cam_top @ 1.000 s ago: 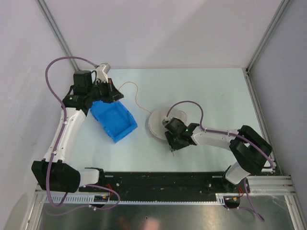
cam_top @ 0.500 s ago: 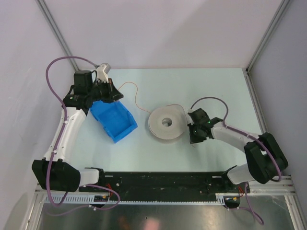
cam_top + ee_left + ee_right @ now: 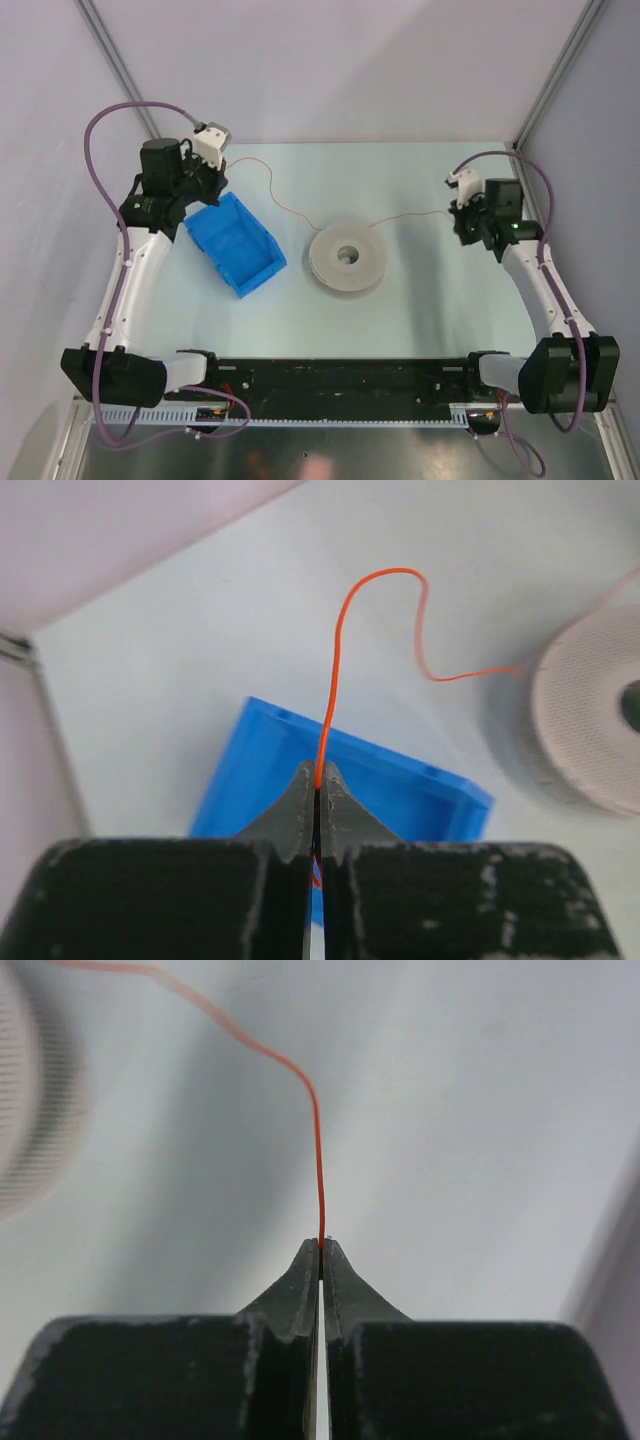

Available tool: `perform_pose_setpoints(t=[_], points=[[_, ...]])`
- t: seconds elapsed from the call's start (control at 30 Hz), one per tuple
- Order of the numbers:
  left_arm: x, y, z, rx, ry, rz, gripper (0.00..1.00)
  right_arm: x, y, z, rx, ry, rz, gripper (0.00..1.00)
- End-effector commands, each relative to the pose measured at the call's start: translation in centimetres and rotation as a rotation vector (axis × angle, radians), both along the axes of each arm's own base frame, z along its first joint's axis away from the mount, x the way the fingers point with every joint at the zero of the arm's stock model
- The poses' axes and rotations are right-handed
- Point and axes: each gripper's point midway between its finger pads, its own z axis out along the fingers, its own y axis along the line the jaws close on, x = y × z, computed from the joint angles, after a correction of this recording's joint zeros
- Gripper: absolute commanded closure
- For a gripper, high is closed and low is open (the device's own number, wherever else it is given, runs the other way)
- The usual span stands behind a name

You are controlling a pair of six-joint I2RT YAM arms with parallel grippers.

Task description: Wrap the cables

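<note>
Top camera: we look steeply down from above and behind the arm bases, with the whole table point(image 3: 420, 290) in frame.
Left wrist camera: close, sighting along the left gripper point(image 3: 318, 777) toward the blue bin point(image 3: 400, 780) and the spool point(image 3: 590, 720).
Right wrist camera: close behind the right gripper point(image 3: 321, 1248), with the spool blurred at far left.
All three views share the spool and the wire point(image 3: 415, 216).

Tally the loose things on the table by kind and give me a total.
grey-white round spool: 1
thin orange-red wire: 1, if both strands join at the spool
blue plastic bin: 1
Total: 3
</note>
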Motion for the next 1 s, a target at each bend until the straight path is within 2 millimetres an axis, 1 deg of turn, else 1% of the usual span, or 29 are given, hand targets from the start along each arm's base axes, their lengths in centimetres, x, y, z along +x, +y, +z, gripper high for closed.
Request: perform_pose_setpoints(t=[0.0, 0.1, 0.2, 0.3, 0.37, 0.53, 0.63, 0.77, 0.97], points=[[1.1, 4.0, 3.0, 0.346, -0.171, -0.014, 1.00, 3.4, -7.5, 7.1, -0.402, -0.290, 0.060, 1.00], [1.7, 5.8, 2.5, 0.481, -0.170, -0.008, 1.00, 4.4, -11.7, 10.4, -0.559, -0.403, 0.023, 1.00], [2.5, 8.1, 2.3, 0.556, -0.139, 0.066, 1.00, 4.8, -15.8, 13.3, -0.634, -0.477, -0.061, 1.00], [3.0, 10.7, 1.7, 0.590, -0.095, 0.142, 1.00, 4.6, -19.4, 15.2, -0.642, -0.514, -0.169, 1.00], [3.3, 12.3, 1.2, 0.601, -0.068, 0.182, 1.00, 4.3, -21.2, 16.0, -0.633, -0.537, -0.230, 1.00], [3.9, 15.6, 0.6, 0.583, -0.019, 0.275, 1.00, 3.5, -24.5, 17.8, -0.631, -0.591, -0.350, 1.00], [3.9, 17.2, 0.2, 0.562, 0.002, 0.318, 1.00, 3.0, -26.0, 18.8, -0.634, -0.623, -0.396, 1.00], [3.7, 18.8, -0.2, 0.507, 0.016, 0.360, 1.00, 2.4, -27.6, 18.9, -0.623, -0.625, -0.434, 1.00], [3.4, 20.1, -0.8, 0.439, 0.032, 0.380, 1.00, 1.5, -29.5, 18.6, -0.606, -0.611, -0.472, 1.00]])
